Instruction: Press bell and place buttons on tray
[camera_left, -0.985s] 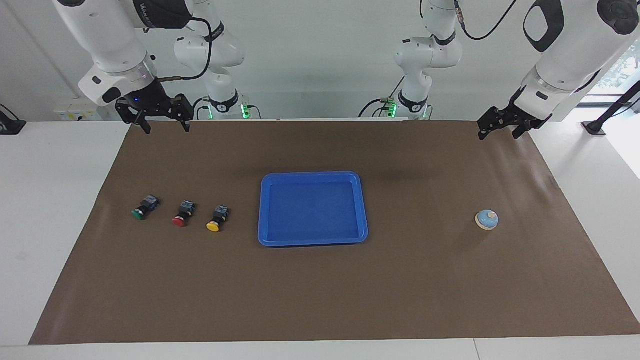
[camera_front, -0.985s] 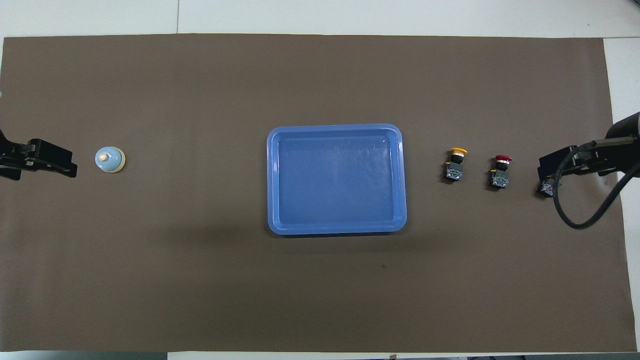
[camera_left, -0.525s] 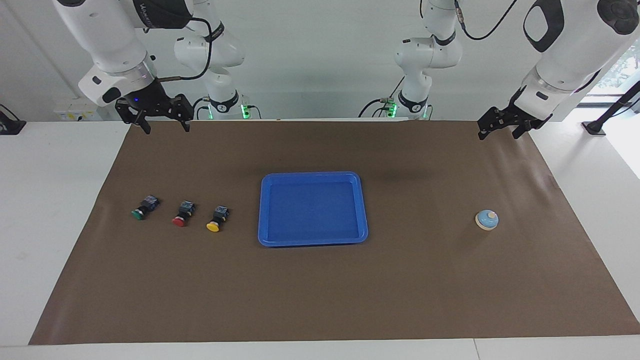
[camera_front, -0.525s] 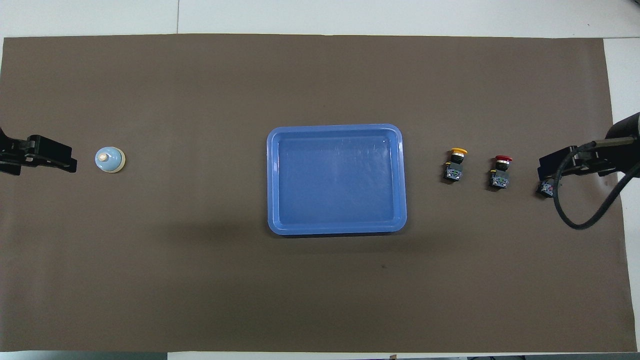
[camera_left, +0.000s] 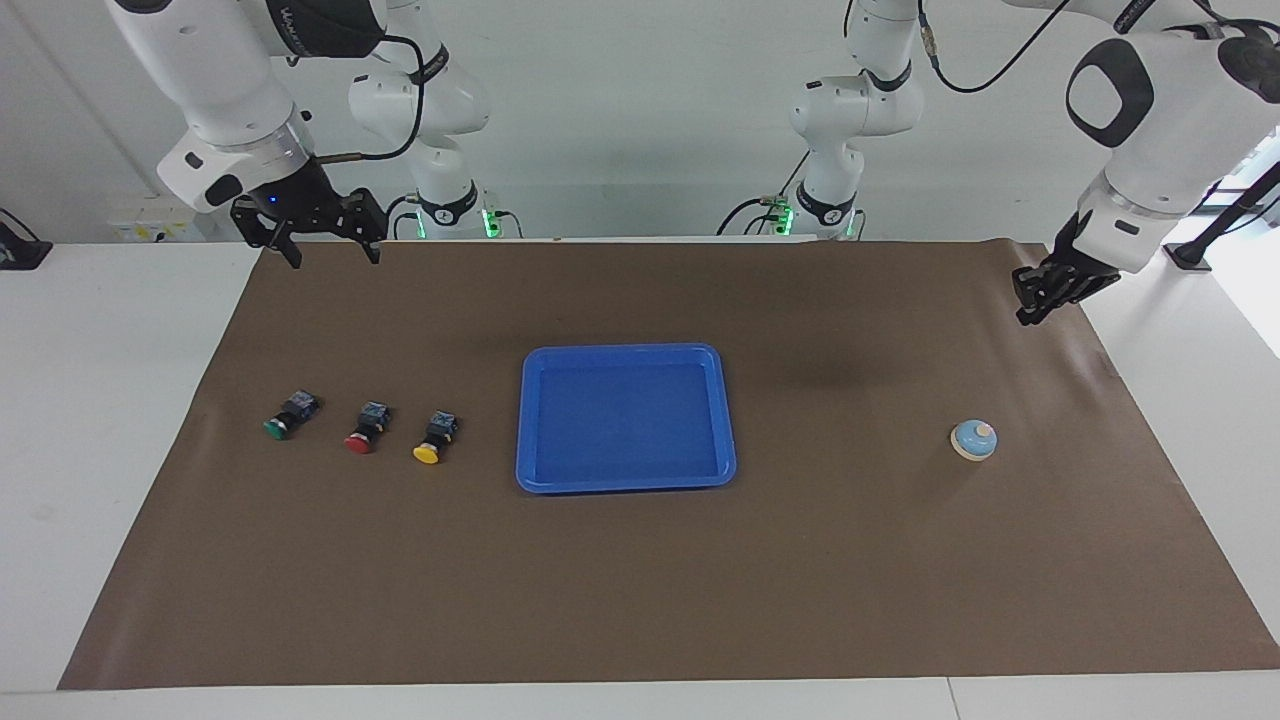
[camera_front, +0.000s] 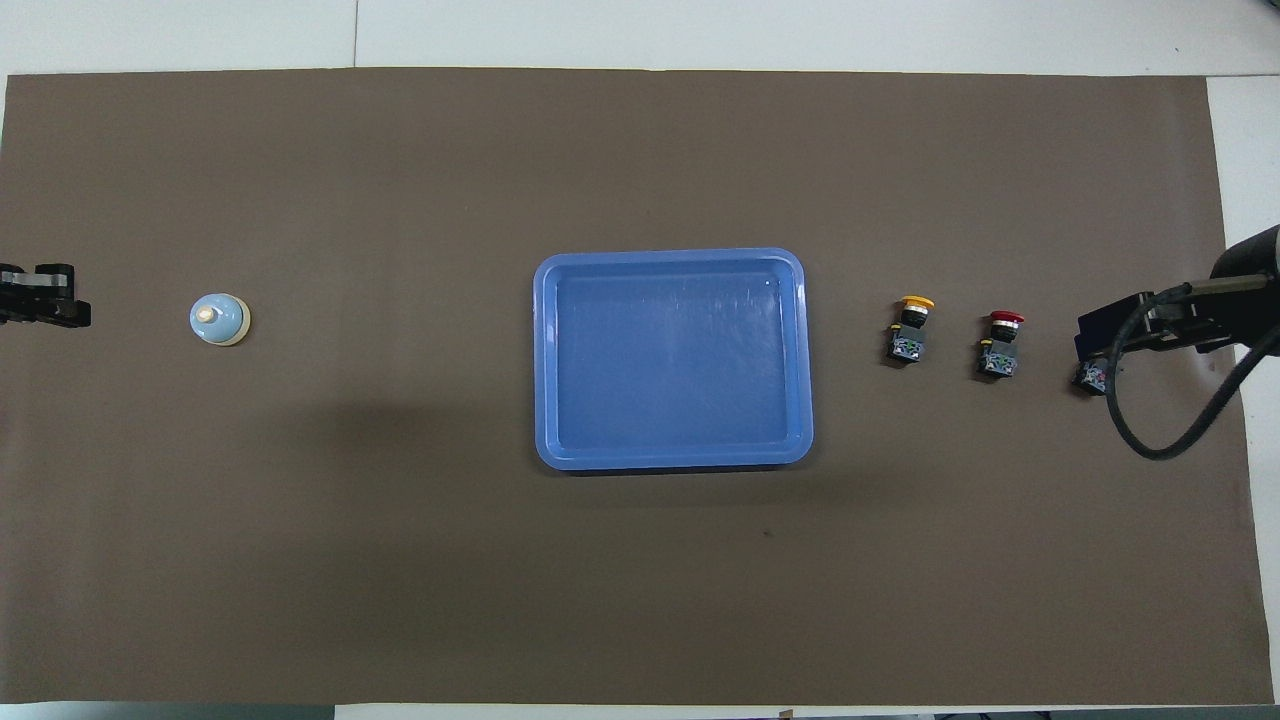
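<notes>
Brown paper covers the table; bell (camera_left: 973, 439) sits near the left arm's end. Left gripper (camera_left: 1034, 301), seemingly clenched, should descend straight onto its knob. Right gripper (camera_left: 321, 243) waits, released.

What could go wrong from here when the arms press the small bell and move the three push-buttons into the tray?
1. The small light-blue dome bell stands loose on brown paper; an off-centre push by the left gripper may slide it.
2. The green-capped, red-capped and yellow-capped push-buttons lie on their sides in a close row, so the open right gripper may knock a neighbour.
3. The shallow bright-blue plastic tray has a low rim; a dropped button may roll out.
</notes>
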